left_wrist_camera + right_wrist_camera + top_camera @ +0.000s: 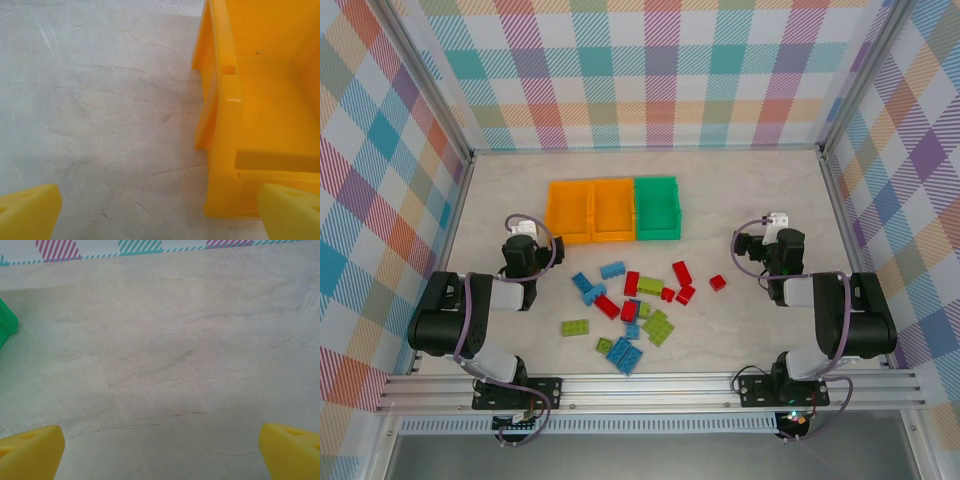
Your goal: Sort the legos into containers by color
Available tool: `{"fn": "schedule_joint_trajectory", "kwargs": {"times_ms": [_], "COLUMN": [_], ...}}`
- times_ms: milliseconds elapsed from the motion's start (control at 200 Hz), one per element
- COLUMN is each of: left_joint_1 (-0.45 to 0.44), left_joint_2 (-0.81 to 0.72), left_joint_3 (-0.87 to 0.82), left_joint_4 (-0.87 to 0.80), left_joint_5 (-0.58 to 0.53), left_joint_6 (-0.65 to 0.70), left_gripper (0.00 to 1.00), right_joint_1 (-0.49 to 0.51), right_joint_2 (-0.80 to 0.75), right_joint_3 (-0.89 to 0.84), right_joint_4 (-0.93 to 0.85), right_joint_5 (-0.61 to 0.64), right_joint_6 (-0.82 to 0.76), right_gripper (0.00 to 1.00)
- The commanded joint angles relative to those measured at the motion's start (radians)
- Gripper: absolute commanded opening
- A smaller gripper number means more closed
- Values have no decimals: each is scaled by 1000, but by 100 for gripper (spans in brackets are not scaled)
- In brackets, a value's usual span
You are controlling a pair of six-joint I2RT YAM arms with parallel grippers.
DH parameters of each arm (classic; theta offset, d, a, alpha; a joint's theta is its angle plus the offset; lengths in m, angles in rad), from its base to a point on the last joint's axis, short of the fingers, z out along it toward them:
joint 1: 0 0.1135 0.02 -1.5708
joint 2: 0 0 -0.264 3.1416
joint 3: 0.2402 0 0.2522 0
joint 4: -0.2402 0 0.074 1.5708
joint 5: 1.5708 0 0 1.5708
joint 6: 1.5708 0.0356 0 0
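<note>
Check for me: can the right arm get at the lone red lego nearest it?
Probably yes. The red lego lies alone on bare table, apart from the pile, just inward of the right end effector, which is open and empty. Nothing stands between them.

Pastel plaid walls (660, 70) enclose a pale, marble-patterned tabletop (740, 215) under even light.

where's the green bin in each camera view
top external: the green bin sits at the right end of the bin row, beside the middle orange bin.
right wrist: its corner pokes in at the left edge.
shared landmark: the pale marbled tabletop, which the left wrist view also looks down on.
</note>
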Motion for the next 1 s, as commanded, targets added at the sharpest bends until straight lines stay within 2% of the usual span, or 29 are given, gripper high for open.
{"fn": "schedule_joint_trajectory", "kwargs": {"times_ms": [0, 555, 615, 685, 825, 890, 930, 995], "left_joint_1": [-5, -5, -5, -5, -5, -6, -6, -20], "left_joint_2": [0, 0, 0, -1, -1, -4, -20, -90], "left_joint_3": [21, 20, 20, 21, 20, 18, 25, 33], "left_joint_4": [44, 42, 42, 43, 43, 49, 24, -49], "left_joint_5": [14, 13, 14, 13, 14, 12, -8, -53], "left_joint_6": [16, 16, 16, 16, 16, 16, 11, 10], "left_gripper": [100, 100, 100, 100, 100, 100, 100, 100], "right_joint_1": [-6, -8, -9, -7, -6, -3, 1, 25], "right_joint_2": [-1, -3, -25, -73, -241, -377, -461, -552], "right_joint_3": [16, 19, 36, 58, 70, 127, 185, 230], "right_joint_4": [13, 13, -36, -113, -320, -549, -757, -940], "right_joint_5": [-39, -39, -58, -64, 35, 63, 60, -23], "right_joint_6": [-17, -14, -22, -23, 76, 242, 373, 486], "right_gripper": [100, 99, 99, 99, 100, 100, 100, 100]}}
